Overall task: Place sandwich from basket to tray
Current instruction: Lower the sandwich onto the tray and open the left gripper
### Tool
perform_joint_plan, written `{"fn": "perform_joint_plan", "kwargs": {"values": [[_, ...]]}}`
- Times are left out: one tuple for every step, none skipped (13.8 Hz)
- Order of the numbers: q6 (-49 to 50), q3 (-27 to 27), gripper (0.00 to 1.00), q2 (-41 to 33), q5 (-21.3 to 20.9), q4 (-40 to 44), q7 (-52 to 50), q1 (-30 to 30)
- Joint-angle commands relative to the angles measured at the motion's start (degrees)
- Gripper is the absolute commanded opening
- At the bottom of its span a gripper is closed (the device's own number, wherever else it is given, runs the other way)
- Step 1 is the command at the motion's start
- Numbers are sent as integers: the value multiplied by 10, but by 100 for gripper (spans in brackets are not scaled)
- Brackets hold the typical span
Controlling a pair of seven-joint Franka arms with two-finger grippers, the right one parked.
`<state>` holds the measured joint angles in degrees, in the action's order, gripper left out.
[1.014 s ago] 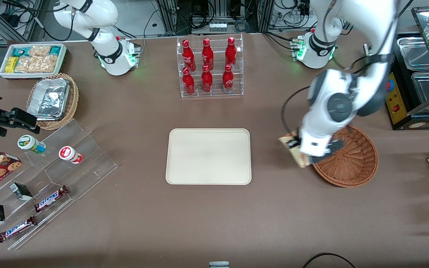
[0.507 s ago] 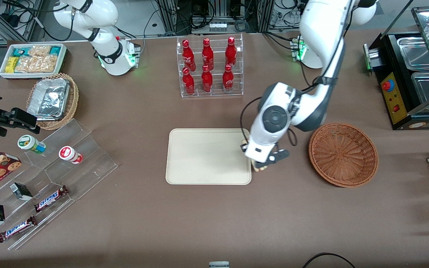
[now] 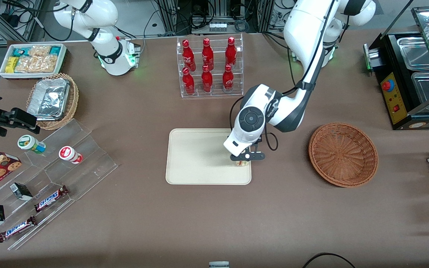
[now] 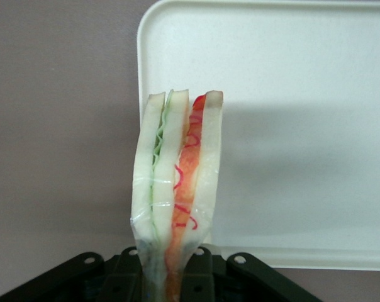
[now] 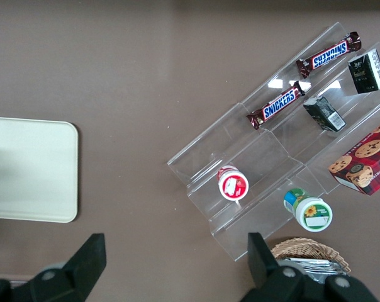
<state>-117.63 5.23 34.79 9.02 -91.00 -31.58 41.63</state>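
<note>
"SNICKERS" reads on two brown candy bars (image 5: 275,106) lying on the clear stepped stand (image 5: 259,157).

Cream tray (image 3: 199,156), reddish-brown woven basket (image 3: 343,154), white-bread sandwich (image 4: 176,189) with red and green layers, black claw (image 3: 245,157), brown tabletop (image 3: 214,223)

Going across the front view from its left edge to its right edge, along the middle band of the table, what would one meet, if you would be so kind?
Foil-container basket → tray → gripper, above the tray's basket-side edge, shut on the sandwich → basket.
</note>
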Motion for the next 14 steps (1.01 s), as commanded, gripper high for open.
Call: {"fn": "perform_joint_plan", "kwargs": {"values": [[-20,-7,20,24,8,21,29,1],[-27,-8,20,28,9,21,28,1],[-30,-8,20,34,9,21,27,1],[-30,-8,20,38,9,21,24,1],[-30,-8,21,41,9,21,23,1],[-30,-8,21,46,10,21,21,0],[-32,-8,22,55,10,23,21,-1],[-41,-8,22,60,10,27,20,0],[-53,-8,23,61,11,26,18,-1],[-58,-8,24,64,11,27,14,-1],[-59,-8,25,67,10,29,11,-1],[-59,-8,26,69,10,31,10,-1],[-59,-8,30,70,9,32,5,-1],[-62,-8,35,70,9,31,3,-1]]}}
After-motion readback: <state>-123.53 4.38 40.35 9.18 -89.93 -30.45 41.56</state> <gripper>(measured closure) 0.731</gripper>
